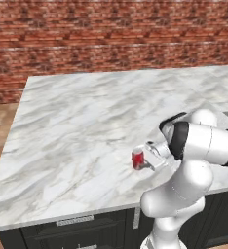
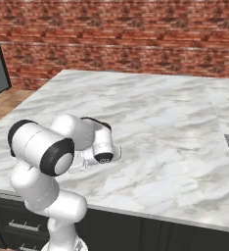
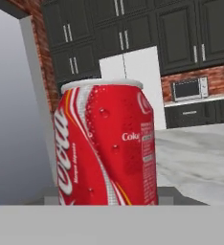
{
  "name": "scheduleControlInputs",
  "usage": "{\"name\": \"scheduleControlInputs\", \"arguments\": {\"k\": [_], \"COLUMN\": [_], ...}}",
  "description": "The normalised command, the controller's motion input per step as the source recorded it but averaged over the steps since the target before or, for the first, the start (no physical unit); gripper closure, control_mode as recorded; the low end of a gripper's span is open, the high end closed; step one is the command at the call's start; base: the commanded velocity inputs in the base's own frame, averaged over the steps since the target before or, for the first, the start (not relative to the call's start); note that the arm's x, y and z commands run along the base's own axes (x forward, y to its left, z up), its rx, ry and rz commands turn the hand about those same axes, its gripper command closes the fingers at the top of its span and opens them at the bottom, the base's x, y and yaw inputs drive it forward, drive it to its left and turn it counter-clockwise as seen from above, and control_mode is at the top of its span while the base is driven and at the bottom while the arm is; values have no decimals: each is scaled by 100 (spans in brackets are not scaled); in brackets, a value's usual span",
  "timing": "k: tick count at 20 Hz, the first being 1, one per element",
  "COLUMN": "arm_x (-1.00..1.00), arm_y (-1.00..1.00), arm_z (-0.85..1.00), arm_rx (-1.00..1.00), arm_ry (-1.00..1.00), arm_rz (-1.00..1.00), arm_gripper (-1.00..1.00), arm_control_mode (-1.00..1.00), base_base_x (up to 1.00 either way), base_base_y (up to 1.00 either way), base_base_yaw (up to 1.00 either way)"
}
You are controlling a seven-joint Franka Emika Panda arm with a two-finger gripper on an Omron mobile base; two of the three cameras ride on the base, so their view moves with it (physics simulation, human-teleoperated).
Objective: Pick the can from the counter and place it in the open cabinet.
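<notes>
Now: gripper clamped on the can, which stands upright on the counter, near its front edge. Judgement: lift straight up, keep the can vertical, clear the marble before swinging toward the cabinet.

Red brick wall behind; microwave under dark upper cupboards.

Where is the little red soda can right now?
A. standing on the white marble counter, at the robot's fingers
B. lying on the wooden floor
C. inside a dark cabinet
A: the small red soda can stands upright on the white marble counter, at the arm's tip.
</notes>
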Motion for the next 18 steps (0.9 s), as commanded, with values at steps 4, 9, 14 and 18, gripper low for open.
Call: {"name": "scheduleControlInputs", "arguments": {"k": [4, 9, 14, 18], "arm_x": [-41, -68, -72, -71], "arm_y": [-3, -8, -5, -5], "arm_z": [100, 100, 100, 94], "arm_rx": [0, 0, 0, 0], "arm_ry": [0, 0, 0, -4], "arm_rz": [0, 0, 0, 0], "arm_gripper": [100, 100, 100, 100], "arm_control_mode": [-100, -100, -100, -100], "base_base_x": [0, 0, 0, 0], "base_base_y": [0, 0, 0, 0], "base_base_yaw": [0, 0, 0, 0]}}
